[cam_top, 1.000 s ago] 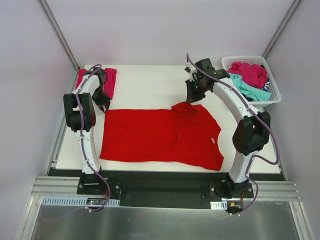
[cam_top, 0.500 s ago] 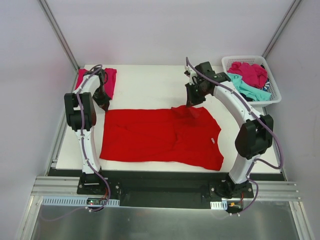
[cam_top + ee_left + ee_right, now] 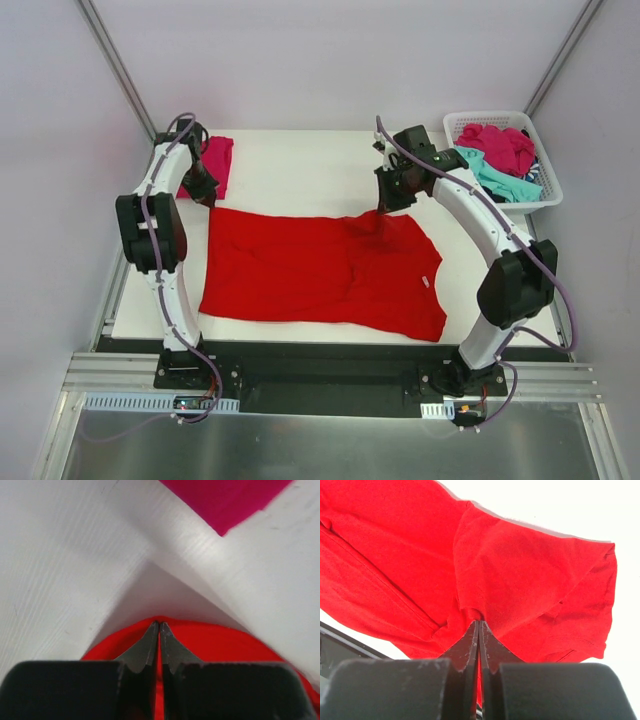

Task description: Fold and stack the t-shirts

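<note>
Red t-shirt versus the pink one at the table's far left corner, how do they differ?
The red t-shirt lies spread wide; the pink t-shirt is folded small. The left gripper pinches the red t-shirt's far left corner and the right gripper pinches cloth well in from its far edge; the pink t-shirt lies free. Both are plain cloth.

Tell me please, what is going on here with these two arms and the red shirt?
The robot is working on a red t-shirt spread on the white table. The left claw is shut on its far left corner, the right claw on a pinch of cloth well in from its far edge. A folded magenta t-shirt lies at the far left; more shirts wait in the white basket at the far right.
</note>
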Motion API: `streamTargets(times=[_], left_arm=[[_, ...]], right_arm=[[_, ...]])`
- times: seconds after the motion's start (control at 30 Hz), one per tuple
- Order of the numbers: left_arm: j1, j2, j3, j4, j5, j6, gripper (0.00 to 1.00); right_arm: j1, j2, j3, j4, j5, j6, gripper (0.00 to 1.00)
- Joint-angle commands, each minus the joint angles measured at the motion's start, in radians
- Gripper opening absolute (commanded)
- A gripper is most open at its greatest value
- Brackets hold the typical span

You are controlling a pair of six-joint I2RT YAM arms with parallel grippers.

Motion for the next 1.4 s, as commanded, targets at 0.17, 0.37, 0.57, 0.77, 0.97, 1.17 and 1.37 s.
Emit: streamTargets(times=[0.17, 0.37, 0.57, 0.77, 0.97, 1.17, 1.37], left_arm=[[-0.037, -0.329, -0.045, -0.050, 0.025, 0.045, 0.00], [-0.049, -0.435, -0.114, -0.060, 0.027, 0.065, 0.00], [-0.050, -0.478, -0.163, -0.061, 0.027, 0.077, 0.00], [-0.050, -0.513, -0.228, -0.060, 0.014, 0.073, 0.00], [-0.049, -0.525, -0.268, -0.060, -0.039, 0.080, 0.00], [0.021, -0.538, -0.343, -0.049, -0.062, 0.093, 0.00], [0.091, -0.564, -0.401, -0.034, -0.032, 0.109, 0.00]], right_arm=[[0.012, -0.118, 0.005, -0.044, 0.066, 0.003, 0.01], [0.035, -0.200, -0.020, -0.091, 0.084, 0.007, 0.01], [0.094, -0.272, -0.072, -0.122, 0.098, 0.034, 0.01], [0.192, -0.332, -0.142, -0.138, 0.109, 0.080, 0.01], [0.285, -0.386, -0.202, -0.165, 0.165, 0.122, 0.01], [0.314, -0.483, -0.289, -0.217, 0.253, 0.166, 0.01], [0.314, -0.576, -0.363, -0.271, 0.296, 0.203, 0.01]])
